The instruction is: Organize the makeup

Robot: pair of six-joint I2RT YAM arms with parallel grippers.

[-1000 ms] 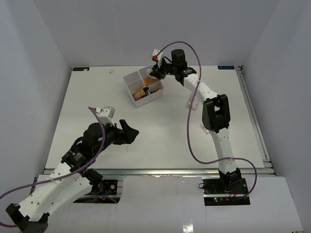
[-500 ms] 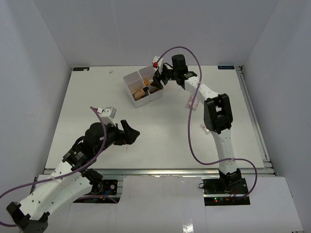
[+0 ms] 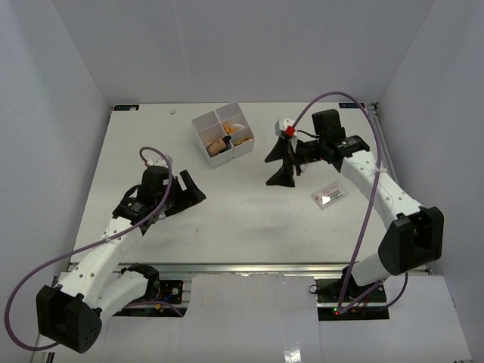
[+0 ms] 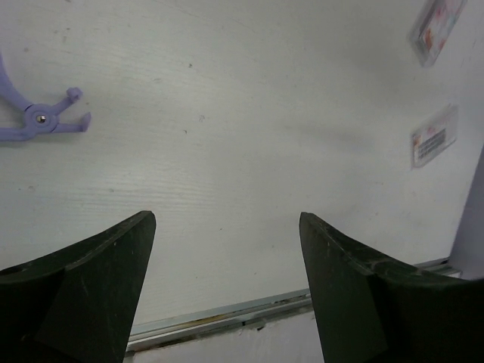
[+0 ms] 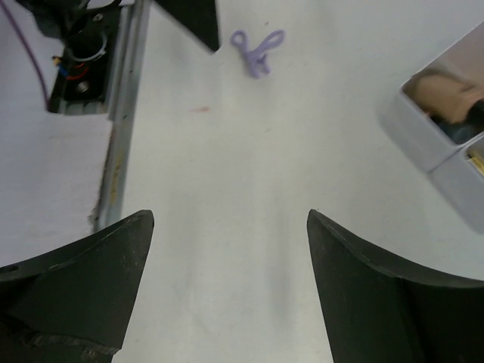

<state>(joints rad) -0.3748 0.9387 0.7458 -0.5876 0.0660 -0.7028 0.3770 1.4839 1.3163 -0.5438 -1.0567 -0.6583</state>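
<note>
The fingers [image 5: 83, 287] of the right gripper [image 5: 231, 215] stand wide apart with only bare table between them, so it holds nothing. The left gripper [image 4: 227, 219] is equally spread and equally empty, its fingers [image 4: 91, 280] framing blank tabletop.

From above, the right gripper hangs just to the right of the white box [image 3: 221, 134] and a little nearer the arm bases. The left gripper is well apart from the box, off to its near-left.

Several pieces of makeup already sit in the box, among them a beige sponge [image 3: 218, 146] in the compartment nearest the bases. Three pieces lie loose. The purple clip [image 5: 257, 51] is far from the box on the left gripper's side, just beside that gripper's finger; the top view hides it. One clear packet [image 3: 328, 196] lies well to the box's right and nearer the bases. The left wrist view shows a second packet [image 4: 437, 21] close to the first.

My reading is that the work is mostly done, and the loose flat pieces are the awkward ones. The packets lie flush on the table, so closing fingers could skate over one or shove it away. The clip is thin and springy and might flip out of a pinch. The box looks light, so a careless drop-off could nudge it. Both arms heading for the box at once would risk a collision.
</note>
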